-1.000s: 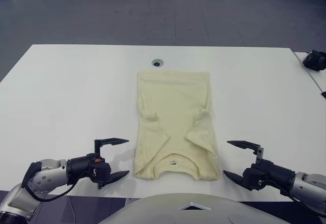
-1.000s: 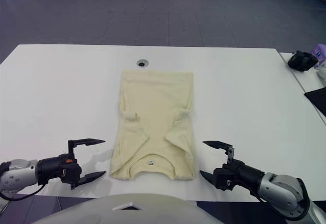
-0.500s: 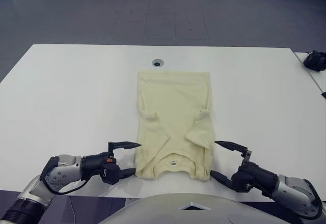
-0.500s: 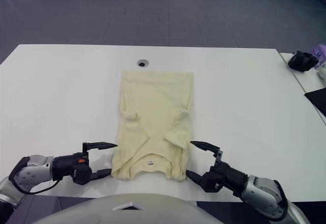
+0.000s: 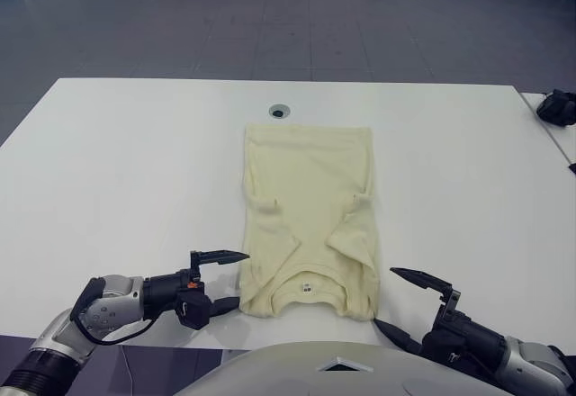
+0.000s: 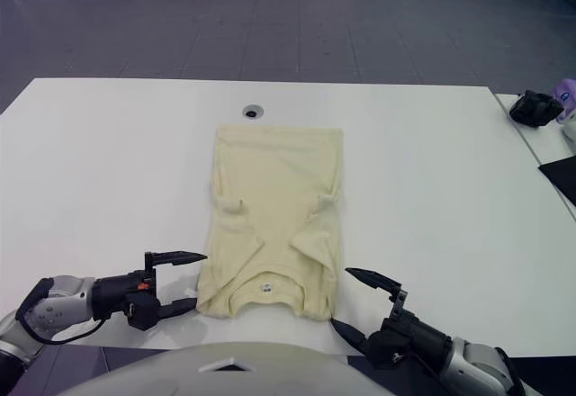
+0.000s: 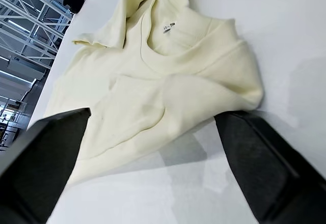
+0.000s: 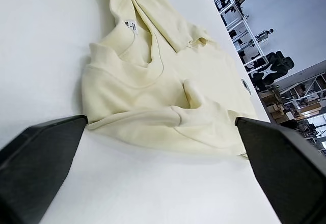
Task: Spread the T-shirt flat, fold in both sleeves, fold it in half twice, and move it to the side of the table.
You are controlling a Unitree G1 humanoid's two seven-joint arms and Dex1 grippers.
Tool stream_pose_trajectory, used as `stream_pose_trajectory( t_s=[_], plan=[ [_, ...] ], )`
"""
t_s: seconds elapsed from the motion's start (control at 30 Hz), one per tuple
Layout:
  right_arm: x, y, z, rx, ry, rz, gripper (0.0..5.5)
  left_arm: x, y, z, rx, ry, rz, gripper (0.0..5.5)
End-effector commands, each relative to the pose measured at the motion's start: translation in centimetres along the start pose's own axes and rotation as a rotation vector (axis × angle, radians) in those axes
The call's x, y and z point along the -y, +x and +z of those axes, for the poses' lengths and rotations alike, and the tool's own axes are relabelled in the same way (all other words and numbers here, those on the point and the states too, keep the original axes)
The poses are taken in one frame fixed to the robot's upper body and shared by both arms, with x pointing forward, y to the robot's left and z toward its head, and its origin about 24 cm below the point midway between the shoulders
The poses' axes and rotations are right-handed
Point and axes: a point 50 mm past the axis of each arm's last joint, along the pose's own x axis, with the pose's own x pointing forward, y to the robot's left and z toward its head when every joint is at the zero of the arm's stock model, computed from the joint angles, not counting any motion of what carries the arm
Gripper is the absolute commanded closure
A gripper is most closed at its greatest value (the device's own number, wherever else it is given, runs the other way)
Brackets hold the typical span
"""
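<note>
A pale yellow T-shirt [image 5: 306, 207] lies on the white table [image 5: 126, 171], both sleeves folded in over the body and the collar [image 5: 307, 285] at the near end. My left gripper [image 5: 241, 278] stands open at the near left corner of the shirt, one finger above the cloth edge and one low by the table. At the near right corner, just off the hem, my right gripper [image 5: 385, 297] is open too. The left wrist view shows the shirt's shoulder [image 7: 204, 91] between the fingers [image 7: 46, 168]. The right wrist view has the shirt [image 8: 153, 96] ahead of its fingers [image 8: 35, 158].
A round cable hole [image 5: 279, 110] sits in the table just beyond the shirt's far edge. A black object [image 5: 556, 106] rests on a neighbouring table at the far right. The table's near edge runs right under both grippers.
Over the second, both grippers moved inward to the shirt's near corners. Since half a second ago, the right gripper has drawn back toward the near edge; the left has held still.
</note>
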Motion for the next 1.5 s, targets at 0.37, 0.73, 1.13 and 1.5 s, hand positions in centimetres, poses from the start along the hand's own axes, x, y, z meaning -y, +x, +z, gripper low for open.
stream_pose_trajectory(
  t_s=[0.37,0.73,1.13,1.5],
  plan=[
    [-4.6,0.7,-2.6,-0.216,0.104,0.175,0.28,0.9,0.9,-1.1,-0.088,-0.061,-0.063,0.82],
    [-3.1,-3.0,-1.9,-0.243,0.079,0.192,0.1,0.8,1.0,-1.2,-0.105,-0.073,-0.025,2.45],
    [-2.8,-2.6,-3.1,-0.284,0.031,0.23,0.1,1.1,0.9,-0.4,-0.067,-0.045,-0.119,2.65],
    [-4.6,-1.6,-3.7,-0.278,0.059,0.312,0.1,1.6,0.1,-0.5,-0.079,-0.012,-0.221,4.61]
  ],
)
